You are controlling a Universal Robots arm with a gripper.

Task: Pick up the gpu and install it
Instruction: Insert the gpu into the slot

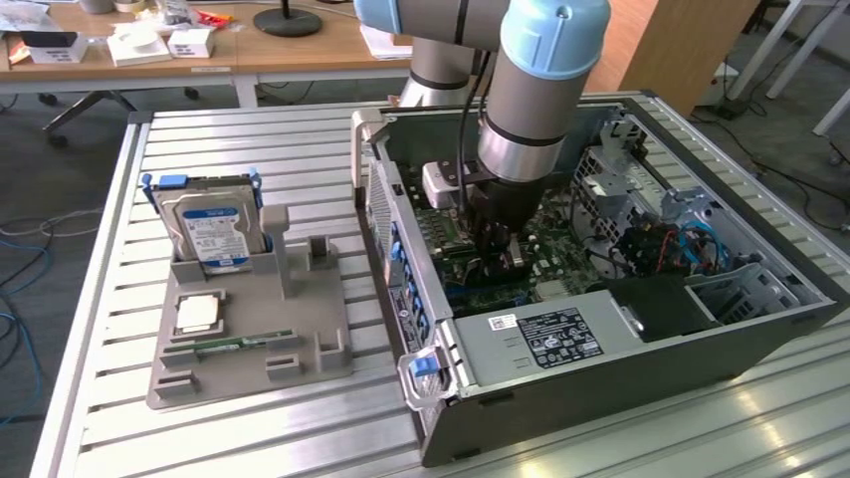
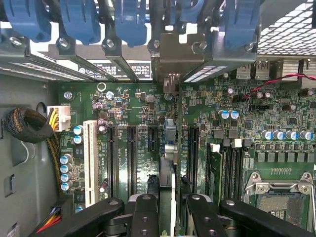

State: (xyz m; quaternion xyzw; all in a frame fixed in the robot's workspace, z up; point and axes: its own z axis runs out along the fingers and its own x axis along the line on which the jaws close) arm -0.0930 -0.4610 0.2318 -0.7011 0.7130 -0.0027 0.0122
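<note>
The gpu (image 2: pixel 168 182) stands on edge inside the computer case (image 1: pixel 638 349), directly under the wrist, pinched between the 2 fingers (image 2: pixel 144 212) of the gripper (image 2: pixel 168 219), which is clamped on it. Its long axis runs parallel to the black expansion slots (image 2: pixel 131 158) of the motherboard (image 2: pixel 247 113), pointing at the rear panel's blue latches (image 2: pixel 128 19); from the gripper that is 9 o'clock, the exterior view's left. Whether its lower edge sits in a slot I cannot tell.
</note>
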